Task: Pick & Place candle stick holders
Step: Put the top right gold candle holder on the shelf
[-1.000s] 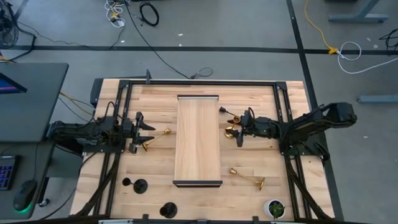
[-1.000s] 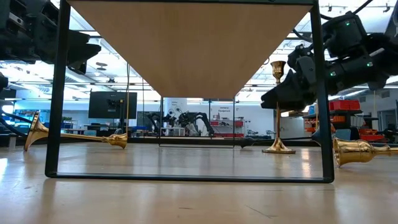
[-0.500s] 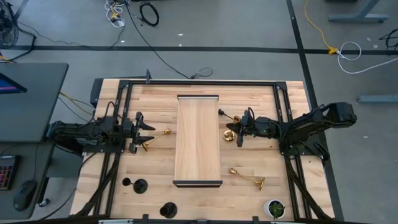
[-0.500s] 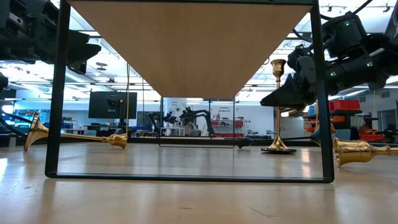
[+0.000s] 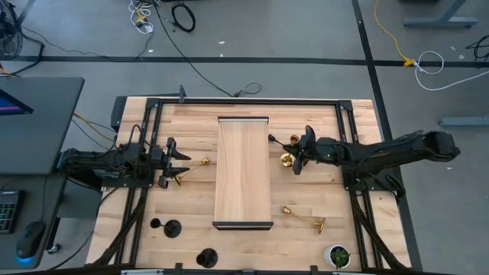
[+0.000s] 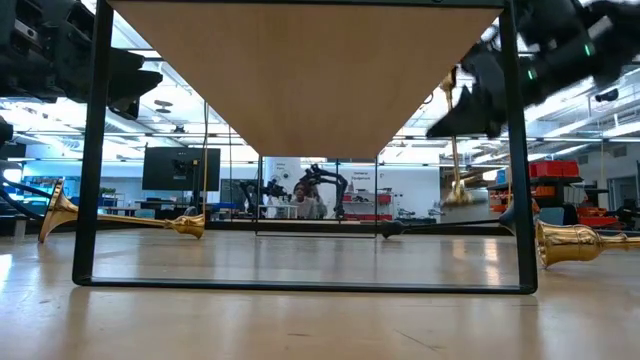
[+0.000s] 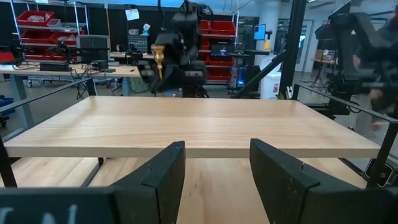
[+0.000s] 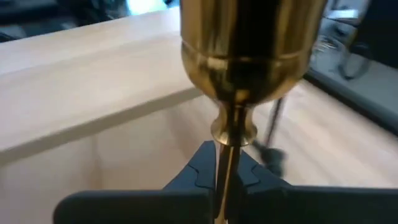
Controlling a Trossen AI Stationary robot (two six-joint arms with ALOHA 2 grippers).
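Note:
My right gripper [image 5: 296,158] is shut on a gold candle stick holder [image 6: 455,150], which hangs above the table just right of the raised wooden shelf [image 5: 243,172]. Its cup [image 8: 249,43] fills the right wrist view. My left gripper [image 5: 183,162] waits open left of the shelf, its fingers [image 7: 161,177] holding nothing. A second gold candle stick holder [image 5: 191,169] lies on its side beside it. A third gold one [image 5: 304,219] lies on its side at the near right. Two black ones [image 5: 168,227] [image 5: 206,258] stand on their bases near the front edge. My right gripper pinches the thin stem [image 8: 224,168] between its two fingers, just below the cup. The fingers come level from the table's right side and lie across the stem. The holder hangs roughly upright, cup up, with its flared base [image 6: 458,198] clear of the table.
The raised shelf on its black frame [image 6: 95,150] spans the table's middle. A small green plant in a white pot [image 5: 337,256] stands at the near right corner. Black rails run along both sides of the table.
My right gripper has shut on the stem of the standing gold holder and risen, lifting it clear of the table. The holder stays roughly upright. My left arm has kept still.

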